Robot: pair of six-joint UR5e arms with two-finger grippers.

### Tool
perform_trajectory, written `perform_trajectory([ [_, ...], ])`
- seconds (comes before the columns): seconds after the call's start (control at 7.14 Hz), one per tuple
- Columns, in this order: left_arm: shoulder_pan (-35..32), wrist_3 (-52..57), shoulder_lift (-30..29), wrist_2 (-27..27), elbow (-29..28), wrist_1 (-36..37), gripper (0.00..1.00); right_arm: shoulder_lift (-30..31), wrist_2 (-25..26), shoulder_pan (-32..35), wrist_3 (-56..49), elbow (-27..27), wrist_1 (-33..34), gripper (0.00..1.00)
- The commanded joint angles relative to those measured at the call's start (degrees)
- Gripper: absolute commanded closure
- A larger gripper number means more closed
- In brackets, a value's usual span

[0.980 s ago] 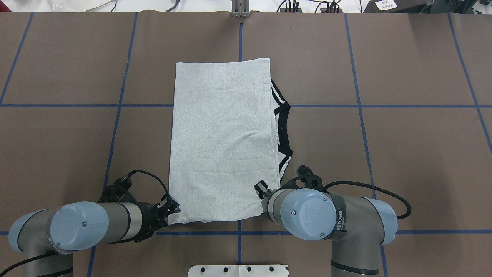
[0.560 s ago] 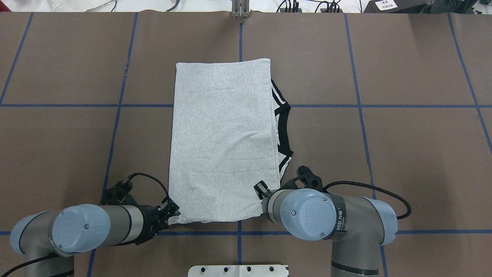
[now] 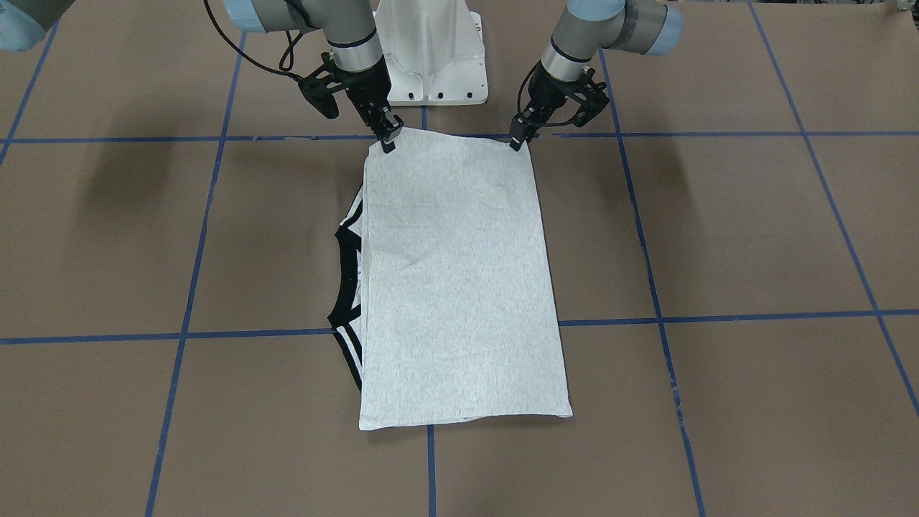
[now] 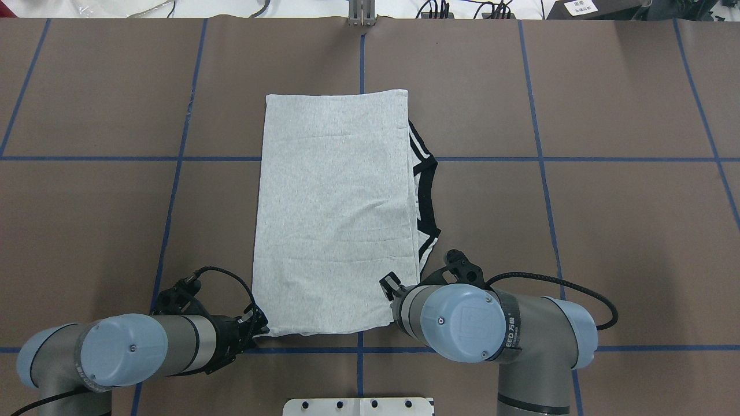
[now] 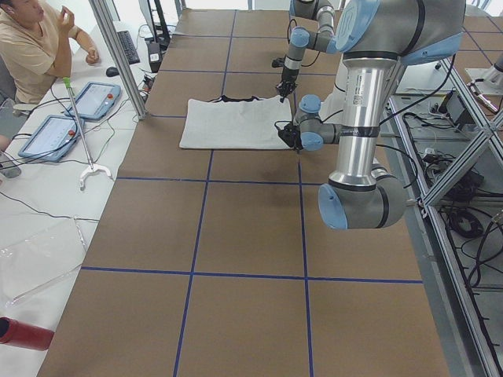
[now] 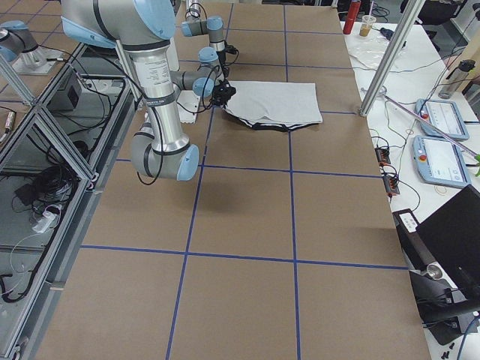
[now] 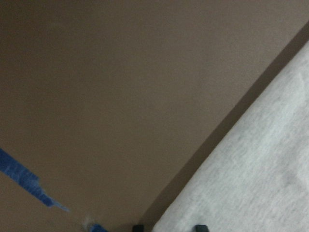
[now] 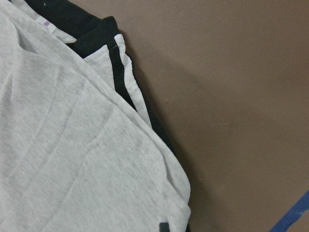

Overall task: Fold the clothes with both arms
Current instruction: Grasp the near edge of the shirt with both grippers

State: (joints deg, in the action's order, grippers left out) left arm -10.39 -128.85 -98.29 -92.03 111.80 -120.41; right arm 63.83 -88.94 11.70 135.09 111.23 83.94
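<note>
Currently: left jaws closing on, right jaws pinching robot-side corners of folded T-shirt [image 4: 335, 208].

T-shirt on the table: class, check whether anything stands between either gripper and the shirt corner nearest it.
Nothing visible does. The left gripper is right at one robot-side corner of the T-shirt, the right gripper at the other; only bare table lies beside them.

Soft matt heathered cloth T-shirt [image 4: 335, 219]
</note>
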Motion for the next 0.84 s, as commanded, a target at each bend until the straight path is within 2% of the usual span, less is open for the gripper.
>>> perform_trajectory([
  [0.0, 0.1, 0.0, 0.0, 0.0, 0.2, 0.0, 1.00, 0.2, 0.0, 0.1, -0.1, 0.0, 0.0, 1.00],
  [0.28, 0.0, 0.3, -0.1, -0.2, 2.1, 0.3, 1.00, 0.7, 0.0, 0.2, -0.2, 0.0, 0.0, 1.00],
  [0.42, 0.0, 0.6, -0.1, -0.4, 5.2, 0.4, 1.00, 3.3, 0.0, 0.2, 0.0, 1.2, -0.1, 1.00],
  [0.7, 0.5, 0.3, -1.7, -2.6, 9.6, 1.4, 1.00, 9.0, 0.4, -2.7, 0.2, 7.2, 0.0, 1.00],
])
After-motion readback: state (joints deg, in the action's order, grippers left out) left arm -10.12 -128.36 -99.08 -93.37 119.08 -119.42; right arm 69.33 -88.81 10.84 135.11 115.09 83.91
